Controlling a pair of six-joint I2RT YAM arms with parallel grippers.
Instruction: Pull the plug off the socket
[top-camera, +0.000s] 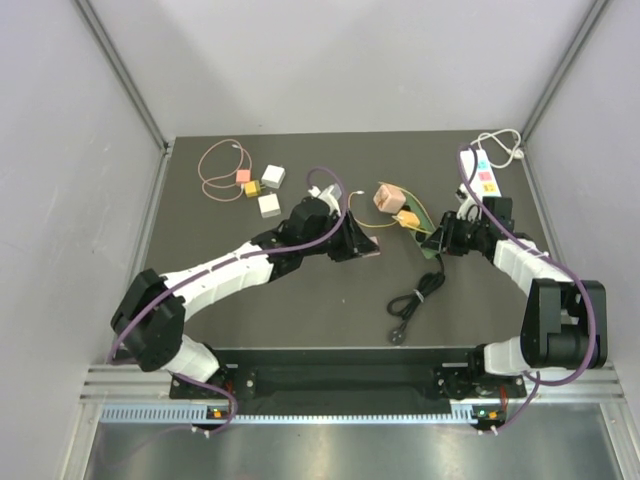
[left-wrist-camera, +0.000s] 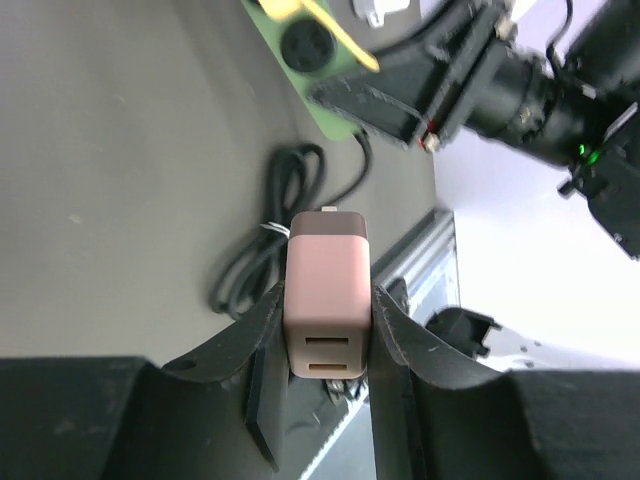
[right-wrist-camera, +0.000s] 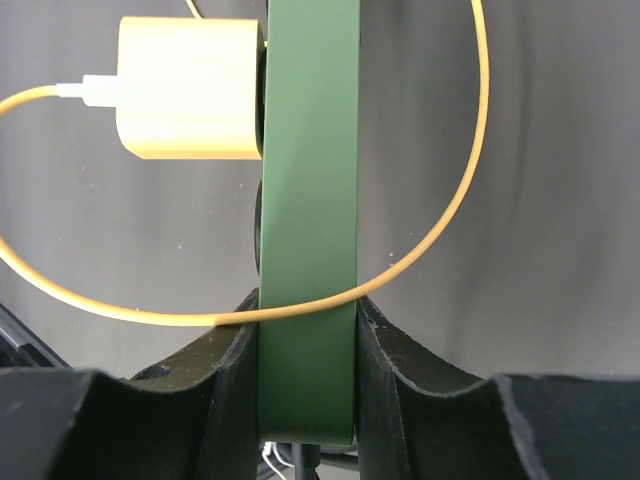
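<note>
Your left gripper (left-wrist-camera: 328, 300) is closed narrowly on the pink plug (left-wrist-camera: 327, 290), one finger pressed to each side of it. The plug's end with the two slots faces the wrist camera. The plug is off to the left of the socket (right-wrist-camera: 307, 200) in the overhead view, apart from it and not touching. Your right gripper (right-wrist-camera: 305, 320) is clamped across the narrow green body of the socket, holding it steady.

Going by that gap, the pull itself looks done for the pink plug. The round outlet on the socket's face shows empty in the left wrist view. You are probably at the end of the extraction, with the plug free in hand.

A yellow plug (right-wrist-camera: 190, 88) sits seated in the socket on its far side from the right gripper. Its yellow cord (right-wrist-camera: 440, 220) loops across the socket's body just above the right fingers.

The next move calls for a bare patch of table (top-camera: 250, 300) to the left of the socket, away from the coiled black cable (top-camera: 415, 300) lying in front of it. Lower the pink plug there before you open the fingers. Keep the right grip on until the left arm is clear, so the socket and the yellow cord are not dragged.
</note>
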